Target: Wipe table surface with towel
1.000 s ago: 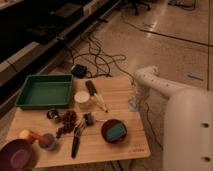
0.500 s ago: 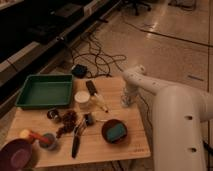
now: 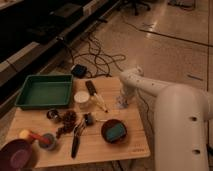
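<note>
While we cannot tell how the gripper (image 3: 122, 104) holds its jaws, it sits low over the surface (image 3: 132, 142), right of the tray (image 3: 44, 92). Towel: not identifiable anywhere. We judge it soft, light; pinch a bunched fold.

My arm reaches in from the right, its bulky white upper link filling the lower right of my view and the forearm stretching leftward. The wrist bends down, leaving the gripper (image 3: 122, 102) pointing straight down, low.
</note>
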{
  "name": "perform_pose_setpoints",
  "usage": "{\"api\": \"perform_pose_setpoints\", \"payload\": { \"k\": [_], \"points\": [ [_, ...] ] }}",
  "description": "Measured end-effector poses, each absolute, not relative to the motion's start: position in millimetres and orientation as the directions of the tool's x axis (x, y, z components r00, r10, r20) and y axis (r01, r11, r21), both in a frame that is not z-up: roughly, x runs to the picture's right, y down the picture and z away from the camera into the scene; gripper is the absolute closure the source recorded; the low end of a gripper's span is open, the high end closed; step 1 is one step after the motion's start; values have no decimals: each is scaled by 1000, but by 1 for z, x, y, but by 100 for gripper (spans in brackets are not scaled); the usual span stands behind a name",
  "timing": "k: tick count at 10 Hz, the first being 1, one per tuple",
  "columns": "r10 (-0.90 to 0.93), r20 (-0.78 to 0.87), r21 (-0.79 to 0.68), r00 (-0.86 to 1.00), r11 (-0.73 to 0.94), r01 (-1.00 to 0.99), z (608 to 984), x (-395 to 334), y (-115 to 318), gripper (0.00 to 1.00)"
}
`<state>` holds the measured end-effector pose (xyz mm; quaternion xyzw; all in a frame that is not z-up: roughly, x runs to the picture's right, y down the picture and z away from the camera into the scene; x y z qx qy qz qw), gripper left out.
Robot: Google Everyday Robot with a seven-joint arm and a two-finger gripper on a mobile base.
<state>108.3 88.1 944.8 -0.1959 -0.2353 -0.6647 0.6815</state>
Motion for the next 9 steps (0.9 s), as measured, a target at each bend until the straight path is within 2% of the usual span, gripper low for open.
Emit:
{"api": "perform_pose_setpoints", "payload": {
  "k": [2, 4, 6, 9],
  "points": [
    [-812, 582, 135, -41, 47, 990, 924, 60, 100, 100],
    [-804, 589, 196, -78, 48, 979, 899, 44, 101, 100],
    [-790, 605, 185, -97, 21, 982, 885, 47, 104, 100],
    [-765, 642, 111, -56, 21, 994, 876, 94, 123, 100]
  ]
}}
